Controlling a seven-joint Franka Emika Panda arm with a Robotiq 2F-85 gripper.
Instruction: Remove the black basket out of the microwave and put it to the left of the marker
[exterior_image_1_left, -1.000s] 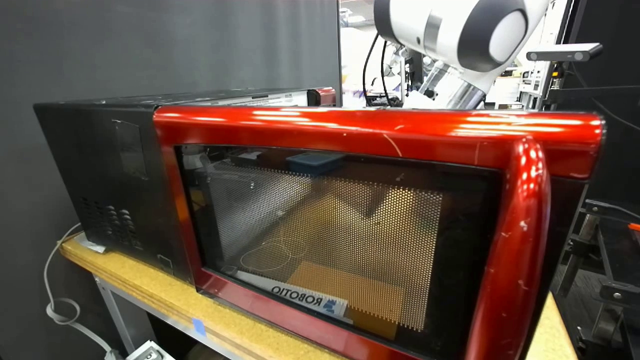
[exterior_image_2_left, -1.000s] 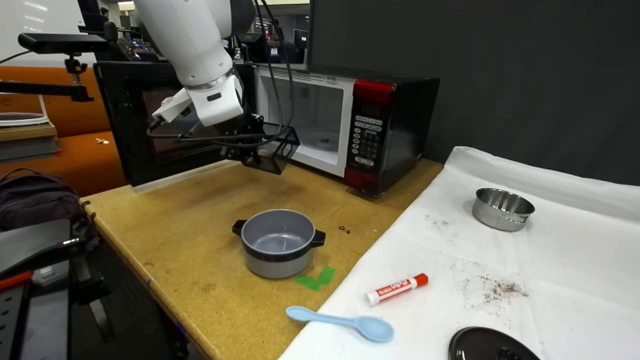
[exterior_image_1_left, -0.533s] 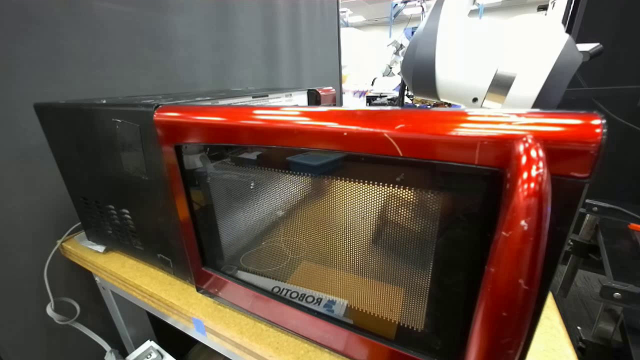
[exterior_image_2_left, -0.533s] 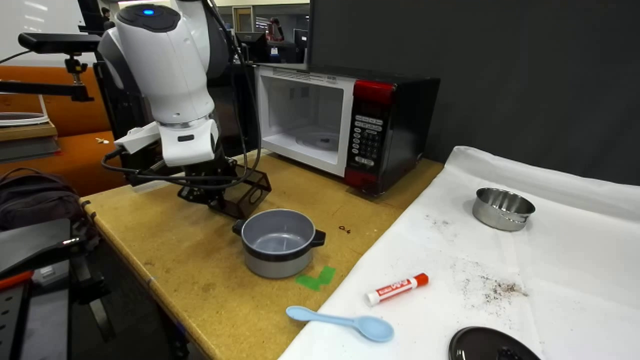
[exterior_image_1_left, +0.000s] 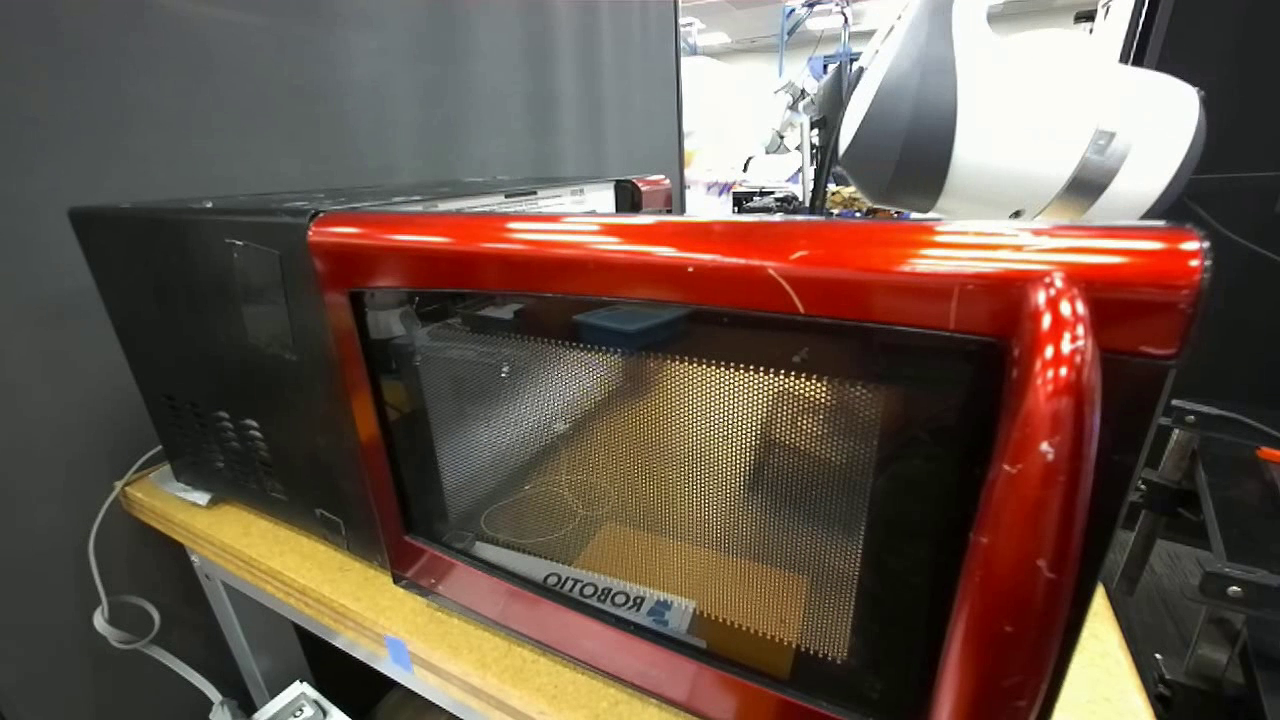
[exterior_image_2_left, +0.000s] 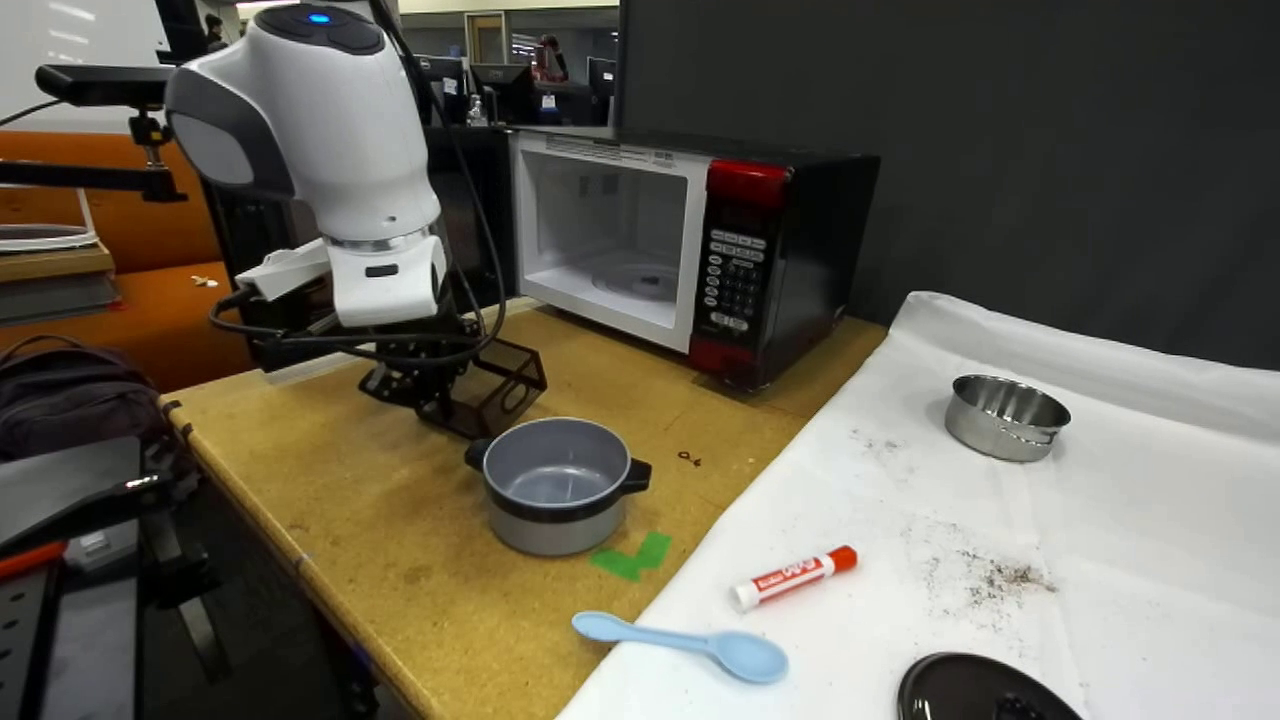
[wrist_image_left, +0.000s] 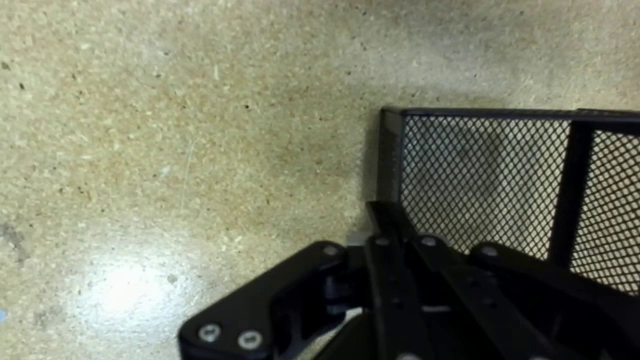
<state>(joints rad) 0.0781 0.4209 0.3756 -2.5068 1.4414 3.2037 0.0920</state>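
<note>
My gripper (wrist_image_left: 386, 212) is shut on the wall of the black mesh basket (wrist_image_left: 482, 180) in the wrist view. In an exterior view the basket (exterior_image_2_left: 505, 385) hangs tilted from the gripper (exterior_image_2_left: 440, 408), low over the wooden table just behind the grey pot. I cannot tell whether it touches the table. The red microwave (exterior_image_1_left: 720, 250) stands with its door open, and its white cavity (exterior_image_2_left: 610, 240) shows only the turntable. The marker (exterior_image_2_left: 795, 578), white with a red cap, lies on white paper at the front, apart from the basket.
A grey pot (exterior_image_2_left: 557, 485) with black handles stands close to the basket. A blue spoon (exterior_image_2_left: 690, 643), a steel bowl (exterior_image_2_left: 1005, 420) and a dark lid (exterior_image_2_left: 985, 690) lie further right. Green tape (exterior_image_2_left: 632, 557) marks the table (exterior_image_2_left: 370, 560). The table's edge runs down the left.
The gripper has carried the basket away from the microwave's opening, down and toward the pot. In the last half second the arm shifted and the basket hardly moved.
</note>
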